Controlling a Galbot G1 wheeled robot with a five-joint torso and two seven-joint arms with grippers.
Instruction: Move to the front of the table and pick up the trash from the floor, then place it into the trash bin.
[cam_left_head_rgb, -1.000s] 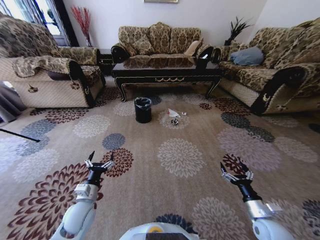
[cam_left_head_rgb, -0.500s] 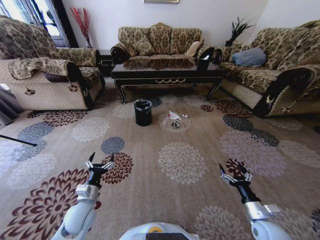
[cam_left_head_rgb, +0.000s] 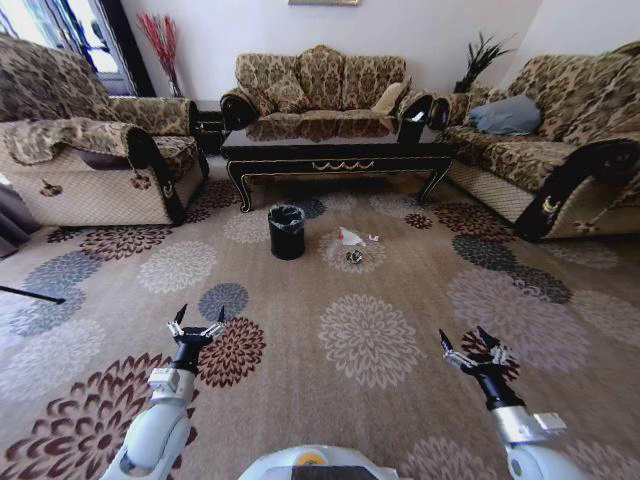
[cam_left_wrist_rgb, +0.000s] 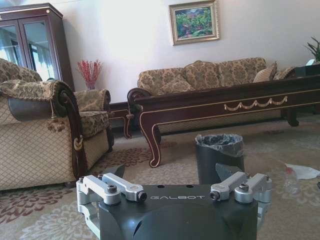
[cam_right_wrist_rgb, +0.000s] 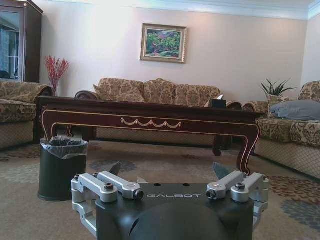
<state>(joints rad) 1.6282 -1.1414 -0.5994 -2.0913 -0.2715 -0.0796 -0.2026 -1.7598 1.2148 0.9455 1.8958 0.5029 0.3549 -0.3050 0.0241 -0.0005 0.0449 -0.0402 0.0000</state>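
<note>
Two hands hover low over the beige flower-patterned carpet floor (cam_left_head_rgb: 400, 290), the left hand (cam_left_head_rgb: 196, 327) and right hand (cam_left_head_rgb: 472, 349) both spread and holding nothing. Well ahead of them, between both, the white sheet and small dark wrapper of trash (cam_left_head_rgb: 350, 245) lie just beside the small black round trash bin (cam_left_head_rgb: 287, 231), on the carpet well in front of the long glossy dark wood surface (cam_left_head_rgb: 335, 150).

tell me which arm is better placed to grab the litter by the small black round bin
Right, marginally. The white sheet and dark shiny wrapper lie on the flowered beige carpet just right of the bin. Both the right gripper and left gripper hang open, far short.
</note>
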